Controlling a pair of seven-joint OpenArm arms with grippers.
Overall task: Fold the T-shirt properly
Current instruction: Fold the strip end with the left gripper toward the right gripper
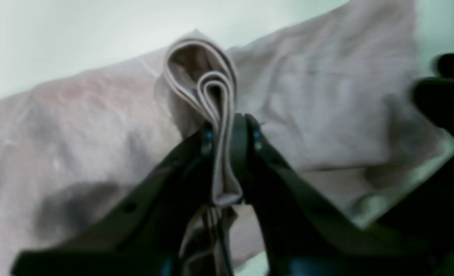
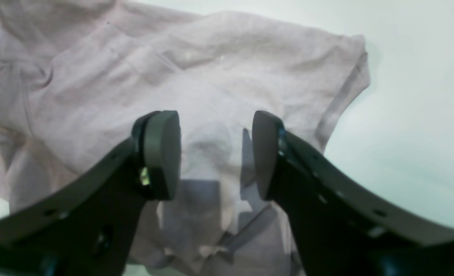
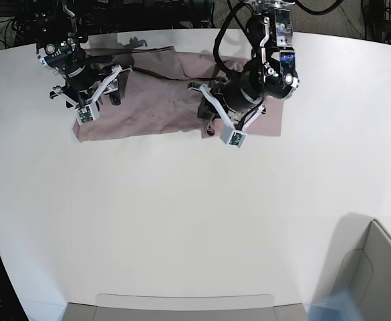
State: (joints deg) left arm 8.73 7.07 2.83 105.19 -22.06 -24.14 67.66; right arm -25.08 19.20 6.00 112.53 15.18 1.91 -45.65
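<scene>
The mauve-pink T-shirt lies spread and wrinkled along the far side of the white table. My left gripper is shut on a bunched, looped fold of the shirt's edge and holds it up off the rest of the shirt. In the base view this gripper is at the shirt's right half. My right gripper is open and empty, with its pads hovering well above the shirt near a hemmed sleeve edge. In the base view it is over the shirt's left end.
A grey box stands at the front right corner and a grey tray edge runs along the front. Cables and dark gear lie behind the table. A dark blurred shape shows at the right of the left wrist view.
</scene>
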